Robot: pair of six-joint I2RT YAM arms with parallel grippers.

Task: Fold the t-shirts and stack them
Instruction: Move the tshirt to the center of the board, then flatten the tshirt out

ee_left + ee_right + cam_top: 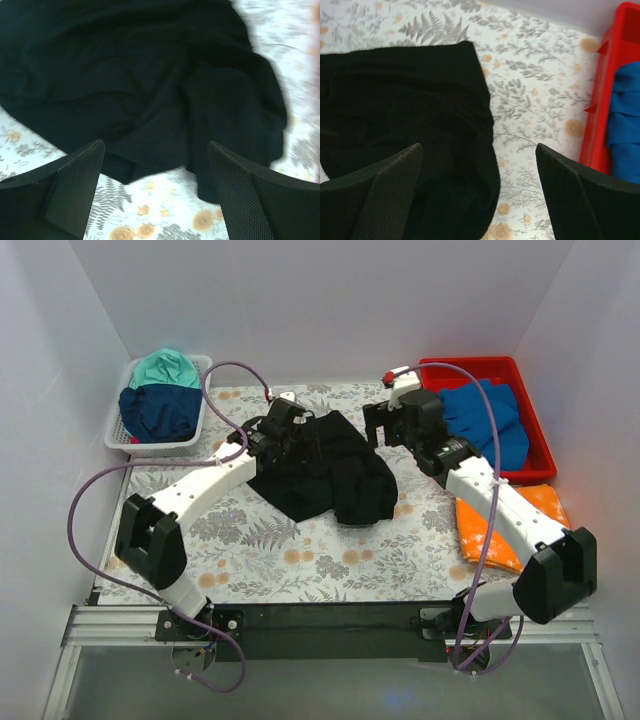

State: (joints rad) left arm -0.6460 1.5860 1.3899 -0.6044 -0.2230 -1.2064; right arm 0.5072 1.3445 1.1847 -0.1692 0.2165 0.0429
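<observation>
A large black t-shirt (325,470) lies crumpled in the middle of the table; it fills the left wrist view (140,75) and the left of the right wrist view (405,115). My left gripper (285,430) hovers over the shirt's left part, open and empty (155,190). My right gripper (385,428) hovers over the shirt's right edge, open and empty (480,195). A blue t-shirt (490,420) lies in the red bin (530,465). A mottled orange t-shirt (480,530) lies flat at the right. Teal (165,368) and navy (160,410) t-shirts sit in the white basket (195,443).
The flower-and-fern cloth (290,560) covers the table. The red bin's edge (600,100) and the blue shirt (625,120) show at the right of the right wrist view. White walls close in the back and sides.
</observation>
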